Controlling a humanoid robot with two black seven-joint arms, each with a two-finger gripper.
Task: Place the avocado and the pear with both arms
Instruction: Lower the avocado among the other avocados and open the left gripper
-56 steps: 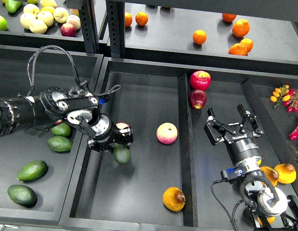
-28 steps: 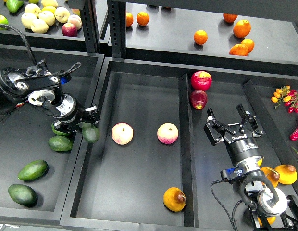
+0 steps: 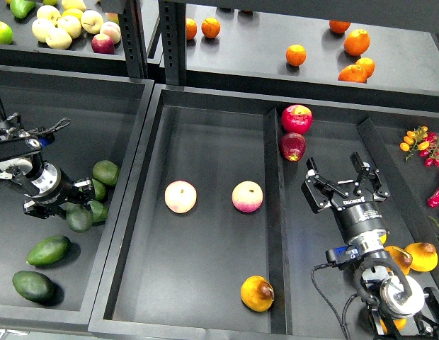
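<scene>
My left gripper point(image 3: 71, 207) is over the left tray point(image 3: 127, 234), shut on the dark green avocado point(image 3: 79, 218), which is held in the air above other avocados. The orange-yellow pear point(image 3: 256, 292) with a brown blotch lies at the front of the middle tray point(image 3: 205, 142), near its right wall. My right gripper point(image 3: 335, 173) is open and empty over the right tray, up and to the right of the pear and well apart from it.
Lighter green avocados point(image 3: 106, 172) point(image 3: 48, 250) point(image 3: 32, 285) lie in the left tray. Two pale pink-yellow fruits point(image 3: 180, 196) point(image 3: 247, 196) sit mid-tray. Red apples point(image 3: 295, 118) are in the right tray. Oranges point(image 3: 355, 42) and yellow fruits point(image 3: 56, 28) are on the back shelf.
My left gripper has carried the avocado leftward from the middle tray over the tray wall into the left tray. The right arm has not moved.
</scene>
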